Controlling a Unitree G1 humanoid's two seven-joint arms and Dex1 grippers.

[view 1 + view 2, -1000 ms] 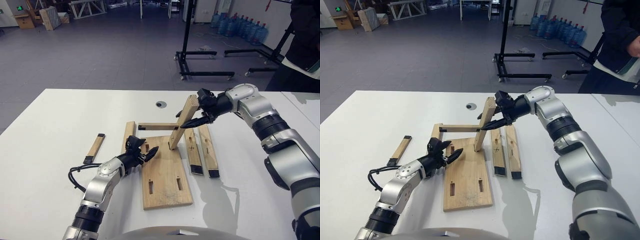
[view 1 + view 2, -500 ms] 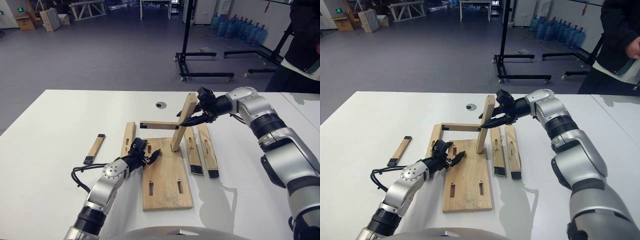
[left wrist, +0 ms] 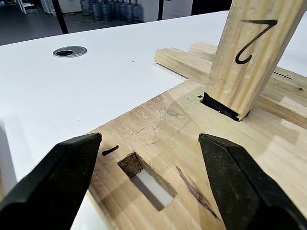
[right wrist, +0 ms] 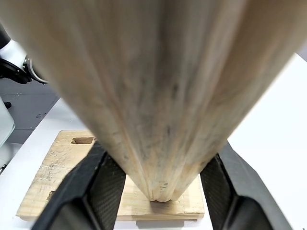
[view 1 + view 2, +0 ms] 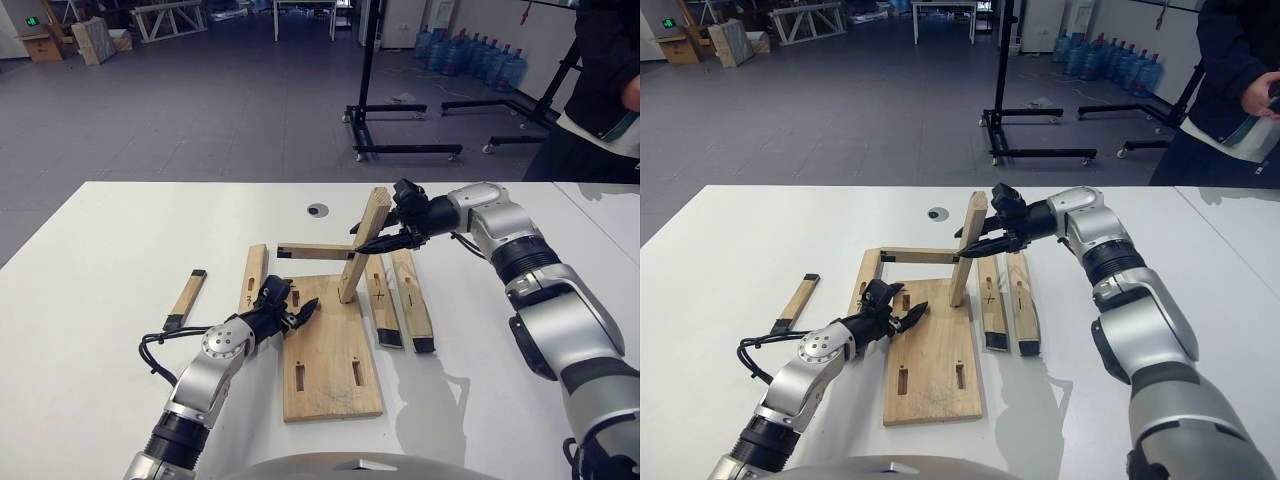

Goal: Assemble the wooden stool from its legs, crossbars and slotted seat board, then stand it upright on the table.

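The slotted seat board (image 5: pixel 335 360) lies flat at mid-table. A wooden leg (image 5: pixel 364 240) stands tilted with its foot on the board's far edge, and my right gripper (image 5: pixel 386 240) is shut on its upper part; the leg (image 4: pixel 158 96) looms between that gripper's fingers (image 4: pixel 98 191). A crossbar (image 5: pixel 318 252) runs from this leg toward a leg (image 5: pixel 257 275) lying flat at the left. My left gripper (image 5: pixel 297 312) hovers open over the board's far-left slot, its fingers (image 3: pixel 57 182) apart. Two more legs (image 5: pixel 398 298) lie right of the board. A short crossbar (image 5: pixel 187 298) lies far left.
A round grommet (image 5: pixel 318 210) is set in the white table (image 5: pixel 100 260) beyond the parts. A black cable (image 5: pixel 152 350) loops beside my left arm. Black wheeled stands (image 5: pixel 410 140) are on the floor past the far edge.
My left arm has edged a little forward beside the board, its gripper still open. The right gripper holds the tilted leg in nearly the same place.
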